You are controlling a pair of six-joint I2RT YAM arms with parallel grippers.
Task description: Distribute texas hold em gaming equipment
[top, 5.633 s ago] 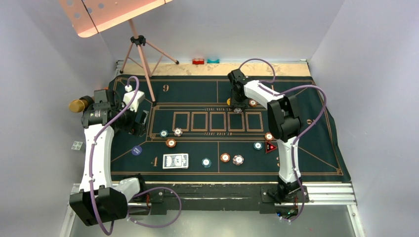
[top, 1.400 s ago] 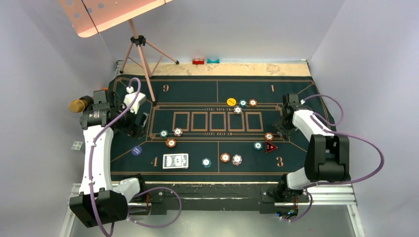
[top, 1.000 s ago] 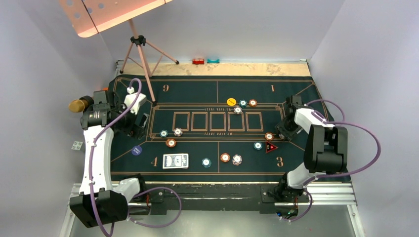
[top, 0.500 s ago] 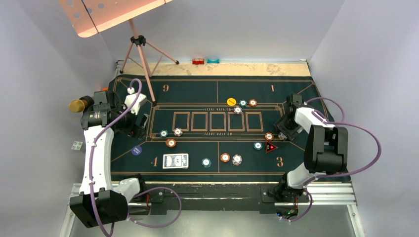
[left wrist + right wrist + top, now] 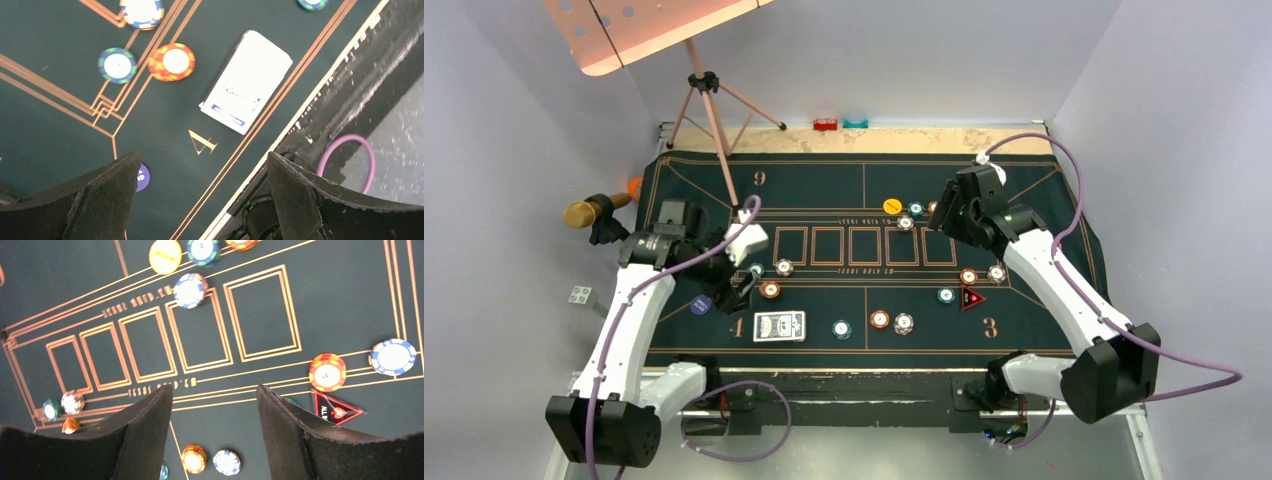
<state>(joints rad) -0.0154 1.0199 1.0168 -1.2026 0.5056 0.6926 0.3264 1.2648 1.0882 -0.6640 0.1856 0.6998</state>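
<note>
- Felt mat [image 5: 864, 180]: green, gold-lined, lay under everything.
- Left gripper [image 5: 200, 200]: jaws spread wide, empty, hung above the numeral 4.
- Right gripper [image 5: 215, 430]: jaws apart, empty, hung over the card boxes.
- Card deck [image 5: 779, 326]: lay face down beside the 4.
- Red triangle marker [image 5: 971, 298]: lay near the 3.
- Yellow disc [image 5: 891, 206]: lay beyond the boxes.
- Blue disc [image 5: 701, 305]: lay left of the deck.
- Striped chips [image 5: 880, 319]: lay scattered across the mat.
</note>
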